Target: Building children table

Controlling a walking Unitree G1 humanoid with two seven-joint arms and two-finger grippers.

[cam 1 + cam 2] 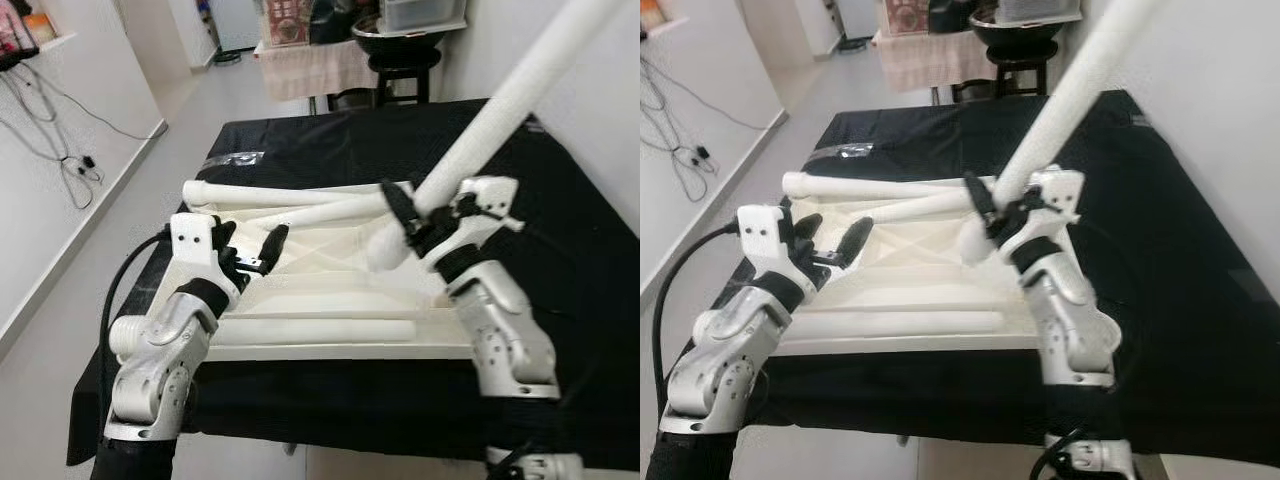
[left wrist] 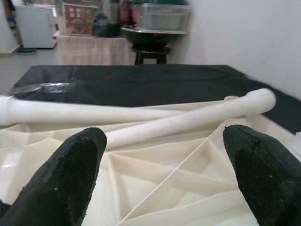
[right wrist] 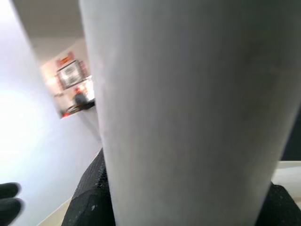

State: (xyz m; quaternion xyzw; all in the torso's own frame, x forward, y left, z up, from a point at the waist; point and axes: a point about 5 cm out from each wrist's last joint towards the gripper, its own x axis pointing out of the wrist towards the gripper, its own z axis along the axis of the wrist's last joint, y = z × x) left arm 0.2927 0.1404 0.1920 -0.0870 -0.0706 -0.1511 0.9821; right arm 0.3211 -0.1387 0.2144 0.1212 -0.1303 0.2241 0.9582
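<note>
A cream plastic tabletop (image 1: 330,265) lies upside down on the black-covered table (image 1: 560,220), ribs facing up. Two loose cream legs (image 1: 290,205) rest across its far edge, and another leg (image 1: 310,330) lies along its near edge. My right gripper (image 1: 415,225) is shut on a long cream table leg (image 1: 510,90), held tilted up to the right with its rounded lower end over the tabletop's right part. My left gripper (image 1: 250,250) hovers open over the tabletop's left side, with nothing between its fingers (image 2: 70,174).
Beyond the table stand a small cloth-covered table (image 1: 315,65) and a black stool holding a bowl and a plastic box (image 1: 405,35). A white wall runs close on the right. Cables (image 1: 60,140) hang along the left wall above the floor.
</note>
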